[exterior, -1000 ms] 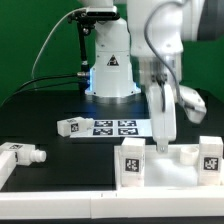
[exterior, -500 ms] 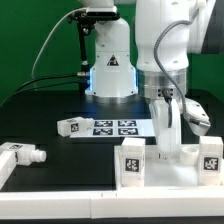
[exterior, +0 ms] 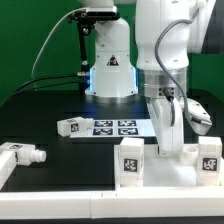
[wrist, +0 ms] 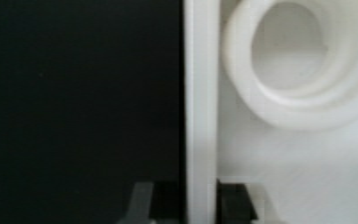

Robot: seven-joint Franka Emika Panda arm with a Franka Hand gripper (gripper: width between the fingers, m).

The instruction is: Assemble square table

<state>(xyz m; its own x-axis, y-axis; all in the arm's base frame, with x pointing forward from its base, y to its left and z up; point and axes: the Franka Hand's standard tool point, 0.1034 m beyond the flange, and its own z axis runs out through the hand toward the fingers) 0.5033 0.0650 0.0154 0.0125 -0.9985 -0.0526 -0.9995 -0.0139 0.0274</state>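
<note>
The white square panel (exterior: pixel 183 158) lies at the front of the exterior view's right, with two tagged legs standing on it, one (exterior: pixel 131 160) on the left and one (exterior: pixel 210 156) on the right. My gripper (exterior: pixel 166 140) reaches down onto the panel between them. In the wrist view the panel's raised rim (wrist: pixel 199 100) runs between my fingers (wrist: pixel 158 203), and a round corner socket (wrist: pixel 311 55) sits beside it. The jaws stand closed on the rim. Two loose legs lie on the table, one (exterior: pixel 70 127) by the marker board and one (exterior: pixel 26 155) at the left.
The marker board (exterior: pixel 114 127) lies flat mid-table. The robot's base (exterior: pixel 110 65) stands behind it. A long white bar (exterior: pixel 6 170) borders the left front, and the table's white front edge (exterior: pixel 90 205) runs below.
The wrist has turned and the arm has shifted slightly right over the panel. The panel and its two legs have nudged a little. The loose legs have not moved.
</note>
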